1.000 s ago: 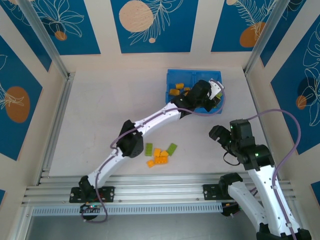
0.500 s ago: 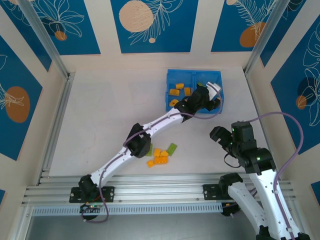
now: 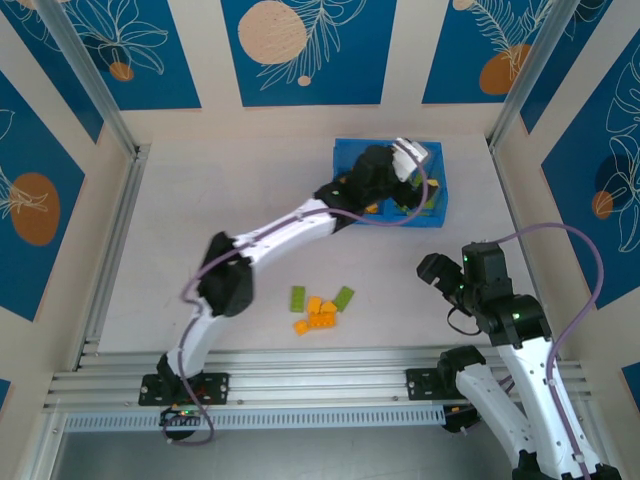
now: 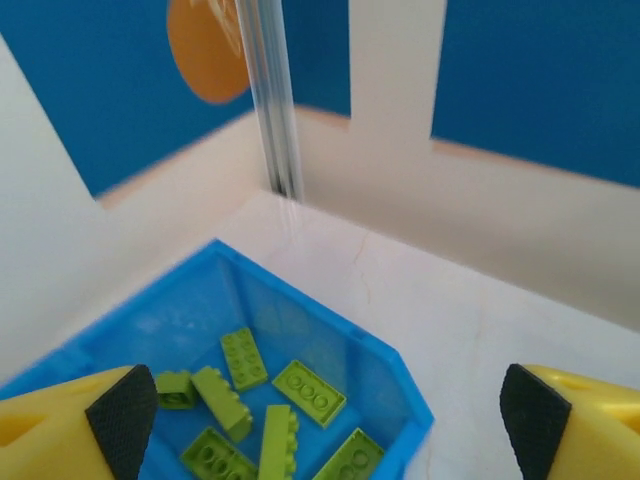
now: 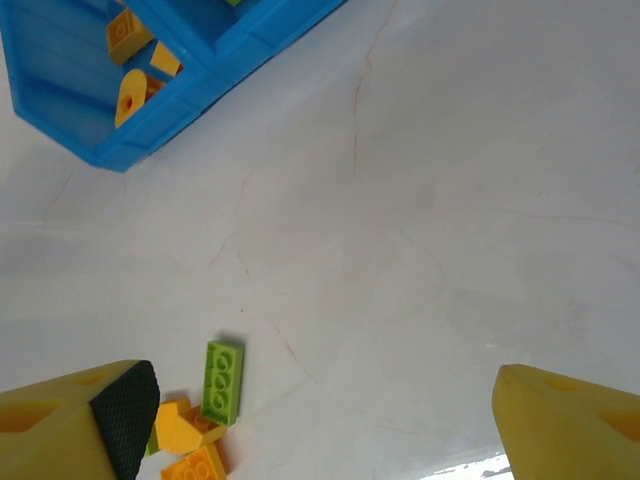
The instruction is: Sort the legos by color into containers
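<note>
On the table (image 3: 200,230), front centre: loose cluster of orange and green legos (image 3: 320,306). Farther back, blue tray (image 3: 340,160), green bricks (image 4: 310,392) in its right compartment; above, left gripper (image 4: 325,425), jaws wide apart, empty. Rightmost, right gripper (image 5: 320,420), jaws spread, empty.

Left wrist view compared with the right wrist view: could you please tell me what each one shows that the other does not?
Left wrist view: light green legos lying in one compartment of the blue tray, with a metal corner post and blue wall panels behind.
Right wrist view: orange legos in a tray compartment, plus a loose green plate beside orange bricks on the table.
Shared: the blue tray, the white table, and each camera's own open, empty gripper, the left gripper and the right gripper.
</note>
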Motion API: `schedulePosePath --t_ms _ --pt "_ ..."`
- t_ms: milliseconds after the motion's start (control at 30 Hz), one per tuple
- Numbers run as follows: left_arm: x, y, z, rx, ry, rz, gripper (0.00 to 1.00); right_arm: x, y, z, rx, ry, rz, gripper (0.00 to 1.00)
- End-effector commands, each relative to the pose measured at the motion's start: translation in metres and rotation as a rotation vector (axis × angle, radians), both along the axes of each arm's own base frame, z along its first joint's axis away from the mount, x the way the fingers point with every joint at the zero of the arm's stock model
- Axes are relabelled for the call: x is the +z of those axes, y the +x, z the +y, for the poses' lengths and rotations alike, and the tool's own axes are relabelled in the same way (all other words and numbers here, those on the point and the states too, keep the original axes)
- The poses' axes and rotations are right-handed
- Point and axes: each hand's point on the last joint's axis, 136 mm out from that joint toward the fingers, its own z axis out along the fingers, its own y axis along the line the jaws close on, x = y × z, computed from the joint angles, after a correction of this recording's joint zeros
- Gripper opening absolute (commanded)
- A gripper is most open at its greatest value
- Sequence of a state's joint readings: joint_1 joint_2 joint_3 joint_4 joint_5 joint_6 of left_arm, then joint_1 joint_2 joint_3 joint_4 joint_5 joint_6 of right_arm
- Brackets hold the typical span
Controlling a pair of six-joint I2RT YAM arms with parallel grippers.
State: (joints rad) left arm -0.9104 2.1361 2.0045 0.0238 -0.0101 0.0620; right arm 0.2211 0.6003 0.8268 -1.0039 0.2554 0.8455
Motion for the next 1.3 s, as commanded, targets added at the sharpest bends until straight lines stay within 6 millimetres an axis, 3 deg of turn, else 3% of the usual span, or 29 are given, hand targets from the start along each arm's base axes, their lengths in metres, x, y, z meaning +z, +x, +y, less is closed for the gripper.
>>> schedulePosePath --t_ms 0,67,200,400,567,700,833,1100,1267 --pt "0.069 -0.03 0.046 -0.037 -0.071 -0.193 0.93 -0.003 0.007 0.021 0.078 0.074 0.02 0.86" --pt "0.07 -0.052 0.074 -0.048 -0.011 -0.239 0.94 -0.008 0.012 0.033 0.113 0.121 0.05 0.85" --pt "0.054 -0.092 0.129 -0.054 0.146 -0.261 0.96 -0.02 0.022 0.063 0.167 0.216 0.141 0.84" --pt "0.007 -0.152 0.196 -0.129 0.324 -0.193 1.0 -0.049 0.031 0.112 0.254 0.192 0.308 0.84" --pt "-0.035 -0.192 0.233 -0.21 0.422 -0.197 1.0 -0.088 0.033 0.154 0.291 0.158 0.493 0.85" --pt "-0.059 -0.215 0.244 -0.304 0.462 -0.248 1.0 -0.116 0.034 0.177 0.317 0.083 0.625 0.84" --pt "-0.084 -0.224 0.249 -0.358 0.523 -0.247 1.0 -0.136 0.036 0.192 0.334 0.002 0.686 0.81" --pt "-0.103 -0.218 0.251 -0.34 0.55 -0.239 1.0 -0.163 0.032 0.191 0.302 -0.066 0.755 0.61" --pt "-0.107 -0.216 0.247 -0.343 0.548 -0.236 1.0 -0.174 0.029 0.186 0.288 -0.101 0.779 0.54"
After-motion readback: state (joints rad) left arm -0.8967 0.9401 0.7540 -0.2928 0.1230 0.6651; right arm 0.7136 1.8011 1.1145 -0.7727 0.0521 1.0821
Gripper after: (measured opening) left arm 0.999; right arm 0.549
